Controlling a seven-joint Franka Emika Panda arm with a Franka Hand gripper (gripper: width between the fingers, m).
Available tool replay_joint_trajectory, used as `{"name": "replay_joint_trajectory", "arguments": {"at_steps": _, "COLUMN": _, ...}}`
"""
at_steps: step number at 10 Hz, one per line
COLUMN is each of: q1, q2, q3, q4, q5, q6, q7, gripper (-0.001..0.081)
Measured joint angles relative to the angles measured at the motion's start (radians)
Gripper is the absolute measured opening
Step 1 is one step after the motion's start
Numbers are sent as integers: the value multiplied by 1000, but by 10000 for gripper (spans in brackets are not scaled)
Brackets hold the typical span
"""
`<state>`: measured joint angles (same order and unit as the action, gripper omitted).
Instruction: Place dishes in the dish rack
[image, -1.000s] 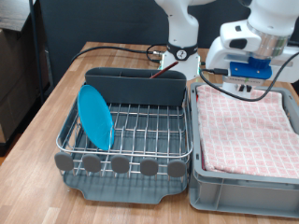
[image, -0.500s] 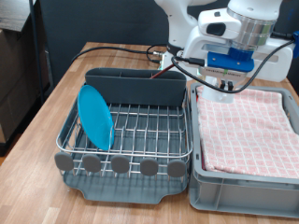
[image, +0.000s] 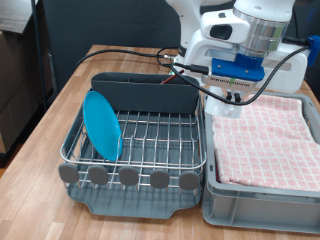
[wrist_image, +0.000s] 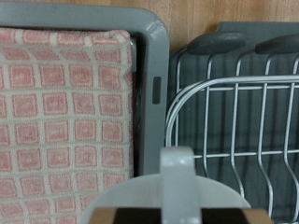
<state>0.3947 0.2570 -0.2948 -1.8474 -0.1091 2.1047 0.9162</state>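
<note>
My gripper (image: 231, 98) hangs over the seam between the dish rack (image: 150, 140) and the grey bin, shut on the small white mug (image: 230, 107). In the wrist view the mug (wrist_image: 177, 191) sits close under the hand with its handle pointing away, above the bin's wall and the rack's wire grid (wrist_image: 243, 121). The light-blue plate (image: 101, 125) stands on edge in the rack at the exterior view's left. The tall grey cutlery holder (image: 145, 93) lines the rack's far side. The wooden spoon is in the cutlery holder.
The grey bin with the pink checkered cloth (image: 262, 140) stands right of the rack and shows in the wrist view (wrist_image: 65, 112). Round grey knobs (image: 128, 177) line the rack's near edge. Black cables (image: 130, 55) cross the wooden table behind it. The robot's base (image: 195, 40) is behind.
The gripper with the mug has moved from above the bin's far end toward the exterior view's left, to the rack's right edge. The plate has not moved.
</note>
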Motion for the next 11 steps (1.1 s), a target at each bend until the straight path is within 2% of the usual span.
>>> {"name": "replay_joint_trajectory", "arguments": {"at_steps": 5, "q1": -3, "q2": 54, "q3": -26, "q4": 51, "q5": -11, "q6": 70, "q7": -24, "gripper": 72}}
{"name": "replay_joint_trajectory", "arguments": {"at_steps": 11, "q1": -44, "q2": 184, "q3": -28, "q4": 190, "q5": 41, "q6": 56, "q7": -88, "gripper": 72}}
